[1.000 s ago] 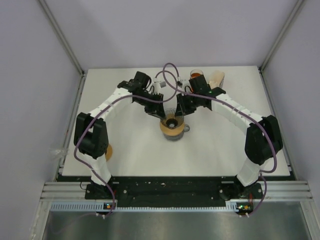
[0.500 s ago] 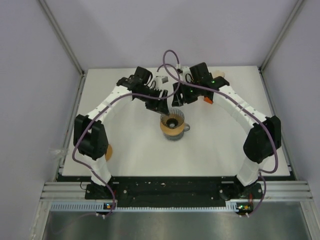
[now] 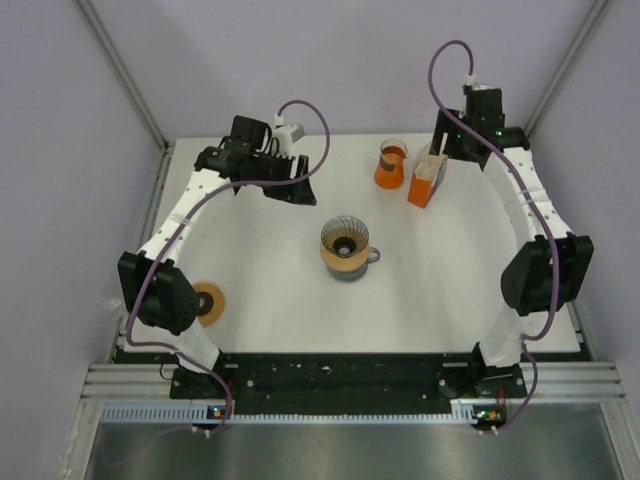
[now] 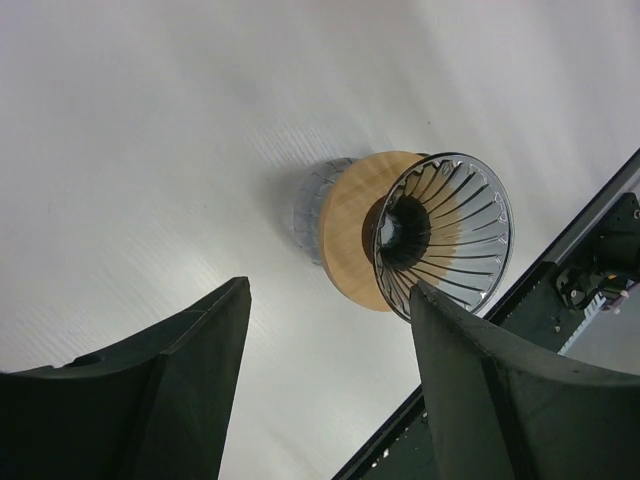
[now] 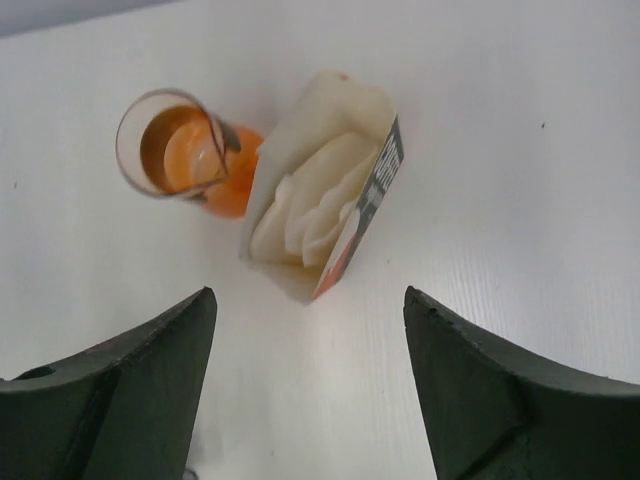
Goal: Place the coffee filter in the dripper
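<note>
The dripper (image 3: 345, 248) stands mid-table: a clear ribbed cone on a tan ring with a dark centre hole. It also shows in the left wrist view, the dripper (image 4: 420, 235) lying just beyond my fingertips, its ribs bare. No loose coffee filter is in view. My left gripper (image 3: 300, 190) hangs open, slightly left of the dripper, nothing between its fingers (image 4: 328, 298). My right gripper (image 3: 440, 158) is open above an orange carton (image 5: 375, 200) holding cream folded papers (image 5: 305, 210), and grips nothing (image 5: 308, 294).
An orange glass vessel (image 3: 390, 163) stands beside the orange carton (image 3: 425, 182) at the far right; it appears in the right wrist view too (image 5: 185, 150). A tan disc (image 3: 208, 302) lies near the left arm's elbow. The black front rail (image 4: 590, 270) runs in front of the dripper.
Both grippers were shut or nearly so over the dripper; they have opened and drawn away, the left slightly to the left, the right toward the far right above the carton.
</note>
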Robot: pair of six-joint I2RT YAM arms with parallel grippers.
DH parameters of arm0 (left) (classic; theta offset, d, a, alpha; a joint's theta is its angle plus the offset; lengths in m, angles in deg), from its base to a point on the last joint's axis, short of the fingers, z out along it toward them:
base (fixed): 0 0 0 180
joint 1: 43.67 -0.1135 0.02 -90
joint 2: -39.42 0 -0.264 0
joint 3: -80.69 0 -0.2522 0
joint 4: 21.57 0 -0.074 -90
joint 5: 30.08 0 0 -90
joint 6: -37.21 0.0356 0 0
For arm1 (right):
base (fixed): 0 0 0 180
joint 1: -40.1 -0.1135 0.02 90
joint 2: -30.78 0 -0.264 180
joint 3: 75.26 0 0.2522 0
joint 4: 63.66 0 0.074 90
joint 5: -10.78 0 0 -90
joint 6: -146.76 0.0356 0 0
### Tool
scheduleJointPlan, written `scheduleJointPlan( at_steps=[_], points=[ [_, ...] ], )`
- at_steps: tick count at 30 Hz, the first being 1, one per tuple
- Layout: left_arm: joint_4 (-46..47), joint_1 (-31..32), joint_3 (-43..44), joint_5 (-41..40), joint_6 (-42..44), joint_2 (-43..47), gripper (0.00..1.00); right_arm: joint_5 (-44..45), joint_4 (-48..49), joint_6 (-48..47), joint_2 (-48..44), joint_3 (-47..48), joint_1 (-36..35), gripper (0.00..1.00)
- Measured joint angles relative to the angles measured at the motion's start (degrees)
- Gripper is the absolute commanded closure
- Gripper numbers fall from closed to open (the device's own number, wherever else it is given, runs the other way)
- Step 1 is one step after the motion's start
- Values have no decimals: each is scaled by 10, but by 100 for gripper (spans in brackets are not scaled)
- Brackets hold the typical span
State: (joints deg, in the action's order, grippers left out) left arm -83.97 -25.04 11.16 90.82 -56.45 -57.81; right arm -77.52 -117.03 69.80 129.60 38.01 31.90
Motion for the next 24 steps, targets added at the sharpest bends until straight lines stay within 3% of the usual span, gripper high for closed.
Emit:
scheduleJointPlan(
  at_steps=[9, 11, 15, 20, 24],
  points=[
    [6, 1, -12, -4, 6, 30, 30, 74, 24, 46, 184, 122, 20, 37],
    [7, 0, -17, -4, 6, 32, 30, 81, 21, 51, 208, 128, 20, 44],
    [6, 0, -24, -4, 6, 32, 30, 84, 19, 56, 246, 143, 20, 74],
    [7, 0, -24, -3, 6, 32, 30, 84, 18, 53, 256, 150, 20, 99],
    [7, 0, -24, -2, 6, 32, 31, 88, 20, 40, 256, 147, 20, 100]
  ],
)
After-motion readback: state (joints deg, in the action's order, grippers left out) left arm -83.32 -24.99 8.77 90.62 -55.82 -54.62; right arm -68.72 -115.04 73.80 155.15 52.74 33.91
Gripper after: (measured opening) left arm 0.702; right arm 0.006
